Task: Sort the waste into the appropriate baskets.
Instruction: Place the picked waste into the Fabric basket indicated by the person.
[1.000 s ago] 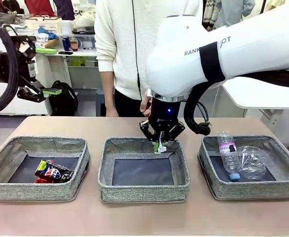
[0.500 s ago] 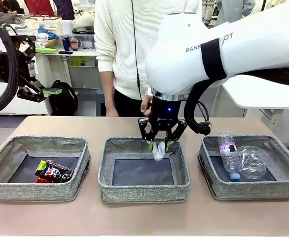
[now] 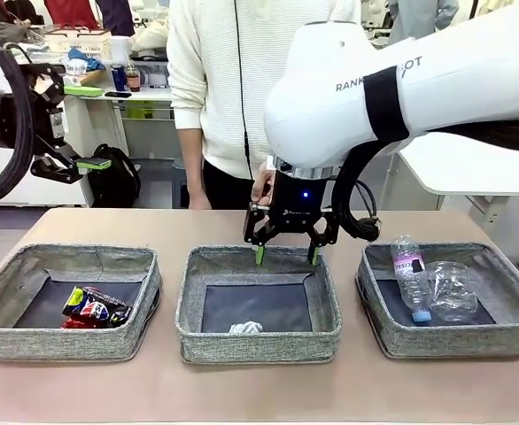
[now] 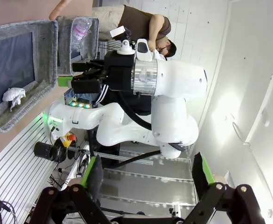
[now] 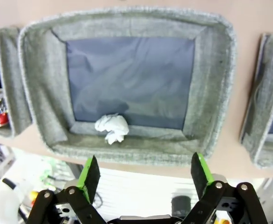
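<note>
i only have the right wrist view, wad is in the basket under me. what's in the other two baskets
Observer: The left basket holds the crushed cans.
Operator: and the right one
Observer: The right basket holds the clear bottle and the plastic cup, lying side by side.
Operator: where's the left arm
Observer: The left gripper is raised off the table's left side, jaws open and holding nothing.

You have three baskets (image 3: 68, 305) (image 3: 258, 305) (image 3: 452, 301), two cans (image 3: 96, 309), one bottle (image 3: 410, 274), one cup (image 3: 453, 290), one paper wad (image 3: 245, 328), two grippers (image 3: 285, 256) (image 3: 69, 126) and more than one person (image 3: 233, 80).
</note>
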`<state>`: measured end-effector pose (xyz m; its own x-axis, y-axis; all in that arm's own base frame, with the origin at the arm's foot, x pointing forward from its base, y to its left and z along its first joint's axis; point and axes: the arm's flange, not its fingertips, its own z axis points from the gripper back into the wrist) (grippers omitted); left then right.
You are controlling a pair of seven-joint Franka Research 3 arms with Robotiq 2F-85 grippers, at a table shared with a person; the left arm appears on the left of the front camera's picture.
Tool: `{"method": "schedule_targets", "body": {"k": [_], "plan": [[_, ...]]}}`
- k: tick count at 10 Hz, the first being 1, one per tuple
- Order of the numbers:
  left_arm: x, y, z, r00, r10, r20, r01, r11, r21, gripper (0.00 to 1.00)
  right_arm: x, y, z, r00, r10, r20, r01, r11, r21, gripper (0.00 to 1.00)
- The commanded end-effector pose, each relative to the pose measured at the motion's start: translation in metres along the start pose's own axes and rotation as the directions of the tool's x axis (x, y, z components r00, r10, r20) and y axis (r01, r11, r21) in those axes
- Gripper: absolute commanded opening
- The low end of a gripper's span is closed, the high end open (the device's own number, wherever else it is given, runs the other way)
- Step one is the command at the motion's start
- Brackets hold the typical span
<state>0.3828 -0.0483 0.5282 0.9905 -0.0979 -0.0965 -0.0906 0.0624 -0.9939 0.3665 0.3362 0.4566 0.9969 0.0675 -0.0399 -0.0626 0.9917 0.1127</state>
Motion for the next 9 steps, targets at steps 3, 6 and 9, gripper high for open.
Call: {"method": "schedule_targets", "body": {"k": [3,6,9], "plan": [[-0.001,-0.003,0.001,1.0,-0.006,0.004,0.006,1.0,-0.011,1.0,-0.024,-0.023,0.034,0.998,0.011,0.058,-0.018,0.992,0.126,1.0],[-0.001,-0.003,0.001,1.0,-0.006,0.004,0.006,1.0,-0.011,1.0,-0.091,-0.036,0.127,0.987,0.018,0.161,-0.059,0.965,0.255,1.0],[-0.001,-0.003,0.001,1.0,-0.006,0.004,0.006,1.0,-0.011,1.0,-0.137,-0.096,0.166,0.985,0.008,0.173,-0.127,0.71,0.693,1.0]]}}
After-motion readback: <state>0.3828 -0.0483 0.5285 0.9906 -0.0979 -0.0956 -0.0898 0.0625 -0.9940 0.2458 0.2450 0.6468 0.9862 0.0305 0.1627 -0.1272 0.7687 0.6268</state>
